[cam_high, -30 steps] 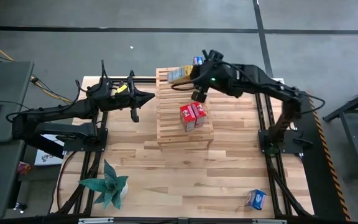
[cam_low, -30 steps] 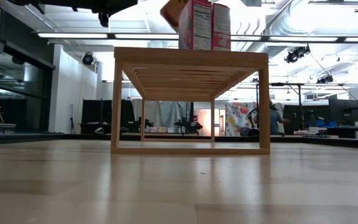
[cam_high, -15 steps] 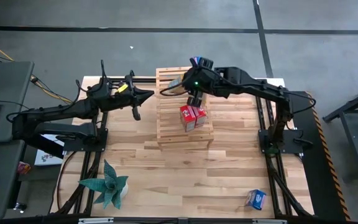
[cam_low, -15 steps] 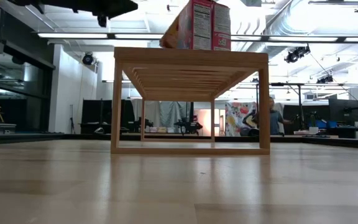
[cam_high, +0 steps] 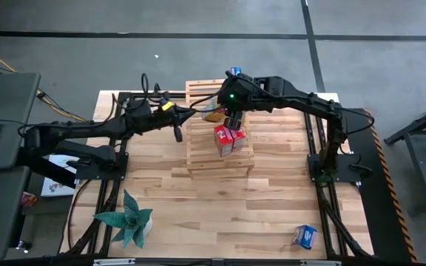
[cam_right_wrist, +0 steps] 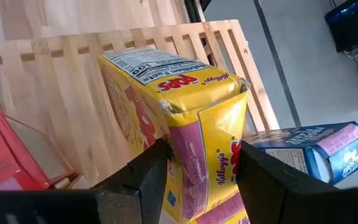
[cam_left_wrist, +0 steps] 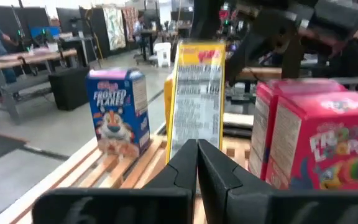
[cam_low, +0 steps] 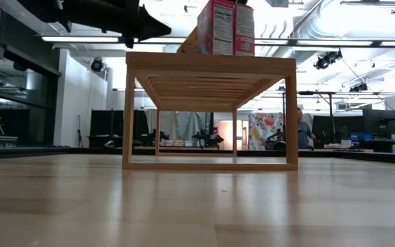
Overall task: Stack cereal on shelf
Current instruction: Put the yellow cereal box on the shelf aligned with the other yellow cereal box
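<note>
The light-wood slatted rack (cam_high: 220,151) stands mid-table and also shows in the low view (cam_low: 211,110). Two red cereal boxes (cam_high: 228,139) stand on it side by side. A blue box (cam_high: 234,72) stands at its far edge. My right gripper (cam_high: 228,118) is over the rack, just beyond the red boxes, shut on a yellow box (cam_right_wrist: 179,124). My left gripper (cam_high: 177,131) is shut and empty at the rack's left side, pointing at the boxes (cam_left_wrist: 196,162). A second blue box (cam_high: 304,236) lies on the table at the near right. My right gripper pinches the yellow box between its two fingers (cam_right_wrist: 148,171), one on each broad face, with its top end facing the wrist. The fingers come from above, pointing down. The box is tilted, its lower end (cam_low: 189,45) at the rack's top slats.
A teal plant (cam_high: 128,218) stands at the table's near left. The rack's near part and left strip show bare slats. Beyond the table the low view shows a room with desks and a person (cam_low: 300,130) far back.
My right gripper has carried the yellow box from the rack's far edge toward the near edge and down, to just beyond the red boxes. My left gripper has gone toward the table's right, up to the rack's left side, still shut.
</note>
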Available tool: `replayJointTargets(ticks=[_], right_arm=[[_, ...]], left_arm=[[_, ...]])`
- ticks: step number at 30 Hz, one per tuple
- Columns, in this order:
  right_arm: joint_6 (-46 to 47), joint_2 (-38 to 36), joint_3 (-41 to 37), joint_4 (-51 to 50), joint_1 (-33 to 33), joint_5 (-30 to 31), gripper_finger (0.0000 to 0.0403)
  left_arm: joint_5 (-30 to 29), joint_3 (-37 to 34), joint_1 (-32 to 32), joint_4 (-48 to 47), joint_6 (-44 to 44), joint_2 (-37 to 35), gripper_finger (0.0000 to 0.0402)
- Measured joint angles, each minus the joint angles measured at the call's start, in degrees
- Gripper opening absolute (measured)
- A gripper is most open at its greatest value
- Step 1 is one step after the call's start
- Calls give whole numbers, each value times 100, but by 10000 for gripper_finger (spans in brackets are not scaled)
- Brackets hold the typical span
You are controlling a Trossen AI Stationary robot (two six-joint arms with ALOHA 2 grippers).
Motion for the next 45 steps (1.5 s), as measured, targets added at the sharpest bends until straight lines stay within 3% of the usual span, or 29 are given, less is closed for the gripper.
replayJointTargets(ticks=[14,23,40,45], right_arm=[[155,54,0,9,0,-181,164],[150,54,0,100,0,-237,205],[-500,21,147,1005,0,-372,218],[-654,2,463,716,-73,-387,210]], left_arm=[[2,2,2,401,-161,701,5],[2,2,2,379,-294,1016,5],[-157,0,79,202,84,959,5],[90,0,206,202,38,891,3]])
